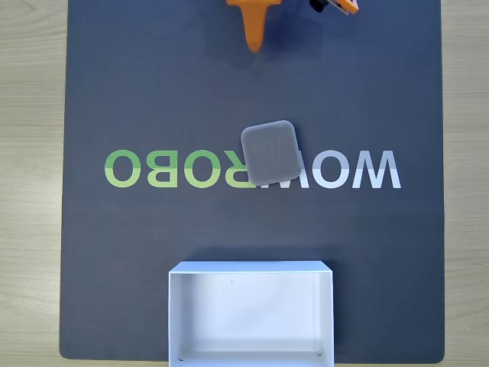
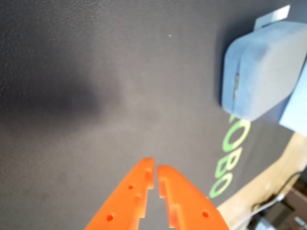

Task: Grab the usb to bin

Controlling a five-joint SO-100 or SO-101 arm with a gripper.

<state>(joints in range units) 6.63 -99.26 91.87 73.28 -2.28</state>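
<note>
Hand: orange hand [image 2: 155, 178] at the top edge of the fixed view [image 1: 254, 46], fingers closed almost tip to tip, holding nothing.
USB: grey usb [image 1: 271, 151] flat on the dark mat [image 1: 153, 92], mid-mat, over the printed lettering; slightly rotated square, no clear long axis.
Key relation: usb lies below the hand in the fixed view, well apart; up and to the right in the wrist view [image 2: 266, 72].
Bin: white bin [image 1: 251, 267] at the bottom edge, beyond the usb, roughly in line.
Room: bare mat all round the usb; tabletop [image 1: 30, 153] outside the mat.
Judgement: hand must open before descending.
</note>
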